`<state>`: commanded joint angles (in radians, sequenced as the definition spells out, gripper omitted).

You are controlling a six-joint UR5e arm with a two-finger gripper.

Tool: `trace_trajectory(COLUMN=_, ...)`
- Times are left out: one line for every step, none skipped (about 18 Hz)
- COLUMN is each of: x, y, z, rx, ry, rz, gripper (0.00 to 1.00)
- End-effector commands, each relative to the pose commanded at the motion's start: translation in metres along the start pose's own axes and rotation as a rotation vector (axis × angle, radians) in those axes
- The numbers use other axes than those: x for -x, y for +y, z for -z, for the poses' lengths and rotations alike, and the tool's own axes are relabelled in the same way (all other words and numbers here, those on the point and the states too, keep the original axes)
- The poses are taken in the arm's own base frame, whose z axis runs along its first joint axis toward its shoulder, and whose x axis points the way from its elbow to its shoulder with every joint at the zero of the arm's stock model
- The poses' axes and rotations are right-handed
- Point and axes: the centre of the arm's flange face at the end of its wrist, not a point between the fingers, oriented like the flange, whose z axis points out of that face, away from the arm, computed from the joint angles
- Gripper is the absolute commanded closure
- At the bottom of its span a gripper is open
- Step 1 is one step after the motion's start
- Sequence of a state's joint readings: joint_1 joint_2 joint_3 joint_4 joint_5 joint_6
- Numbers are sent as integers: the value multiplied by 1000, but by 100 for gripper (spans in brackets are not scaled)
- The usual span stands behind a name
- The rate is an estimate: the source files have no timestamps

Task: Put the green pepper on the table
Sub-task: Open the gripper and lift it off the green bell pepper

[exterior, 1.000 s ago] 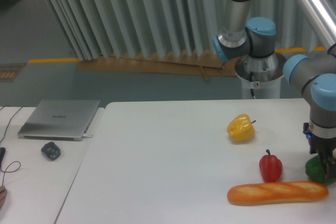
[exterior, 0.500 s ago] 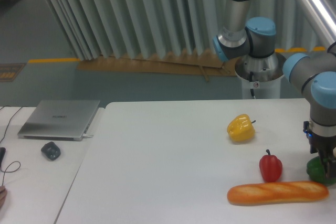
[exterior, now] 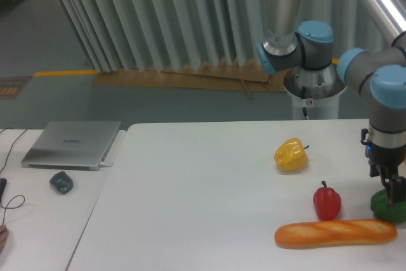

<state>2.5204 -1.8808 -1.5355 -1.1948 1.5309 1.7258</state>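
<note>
gripper [exterior: 394,195] hangs straight down at the far right edge of the view, its dark fingers open well above the green pepper [exterior: 384,206]. they neither pinch the pepper nor stand just around it; the fingertips only overlap the dark green skin in this view, and the frame edge cuts off part of both.

the green pepper sits low at the right of the table [exterior: 190,182], seemingly resting on the white top, close behind the right end of the baguette [exterior: 335,232]. the red pepper [exterior: 327,202] stands to its left, a little apart, and the yellow pepper [exterior: 291,155] lies further back and left.

several things could go wrong from here, by my reading. if the fingers come down against the pepper's side, its rounded, lobed body could tip and roll, either against the loaf or off the right side of the table (that edge is out of view, so how much room remains is unknown). a glossy skin may also cling to one finger and get dragged sideways if the arm comes down askew, nudging the baguette. a straight, slow move clear of the pepper would be the safer course.
</note>
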Motion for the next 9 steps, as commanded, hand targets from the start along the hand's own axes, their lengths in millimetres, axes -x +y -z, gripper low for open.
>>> trace_trajectory(x=-4, y=-2, z=7, rx=0, ry=2, rz=-1, gripper=0)
trace_trajectory(x=-8, y=-3, z=8, rx=-3, ry=17, rz=-2, gripper=0)
trace_trajectory(x=-12, y=-6, z=12, rx=-9, ry=25, rz=-4, gripper=0)
trace_trajectory(x=-16, y=-8, z=15, rx=-18, ry=41, rz=-4, gripper=0)
trace_trajectory(x=-20, y=-8, z=17, rx=-27, ry=64, rz=-3, gripper=0)
trace_trajectory(x=-25, y=-13, z=16, rx=-36, ry=95, rz=-7, gripper=0)
trace_trajectory(x=-34, y=-18, z=23, rx=-35, ry=122, rz=-12, gripper=0)
trace_trajectory(x=-40, y=-20, z=30, rx=-34, ry=135, rz=-15, gripper=0)
trace_trajectory(x=-45, y=-23, z=37, rx=-36, ry=135, rz=-17, gripper=0)
